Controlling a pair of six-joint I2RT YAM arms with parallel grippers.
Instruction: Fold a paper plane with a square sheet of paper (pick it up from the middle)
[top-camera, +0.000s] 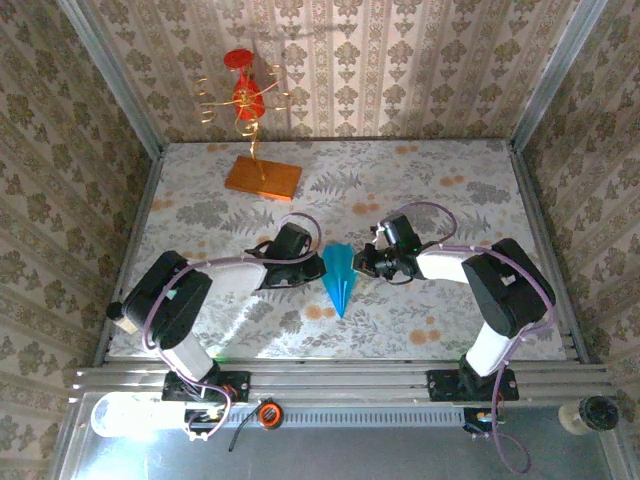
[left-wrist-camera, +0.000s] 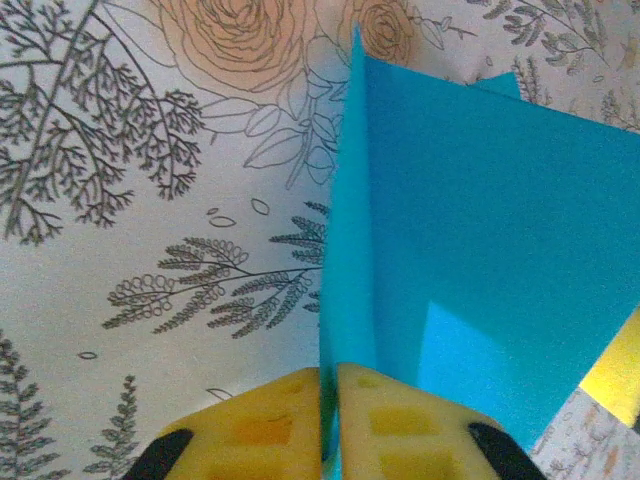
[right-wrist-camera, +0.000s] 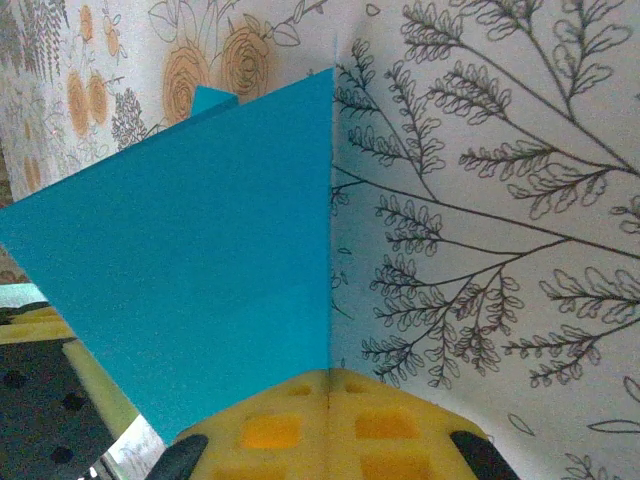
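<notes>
Patterned wallpaper walls (top-camera: 90, 150) close in three sides of a table (top-camera: 450, 195) covered in a pale floral print. Two robot arms are bolted at the near edge. The left arm (top-camera: 175, 300) and the right arm (top-camera: 505, 285) both bend inward so that their ends meet at the middle of the table. At the far left, well apart from the work, an orange slab (top-camera: 262, 177) holds up a red and gold wire ornament (top-camera: 247, 95). Between the arm ends sits the paper plane (top-camera: 339, 276), a narrow cyan-blue dart with its pointed nose aimed at the near edge and its wider tail toward the far side. It seems to stand on its folded keel rather than lie flat. The left gripper (top-camera: 316, 262) reaches it from the left and the right gripper (top-camera: 362, 262) from the right, probably so the dart cannot tip or slide while a crease is worked. From the left wrist, the left gripper (left-wrist-camera: 330, 405) has its yellow pads (left-wrist-camera: 260, 430) pressed together on an upright blue fold, with a blue wing spreading to one side. From the right wrist, the right gripper (right-wrist-camera: 330, 400) also has its pads (right-wrist-camera: 270, 430) closed, and the straight folded edge of the blue paper (right-wrist-camera: 200, 270) runs into the seam between them. It appears to be pinching that edge. With the dart shape already formed, the folding looks close to finished.
</notes>
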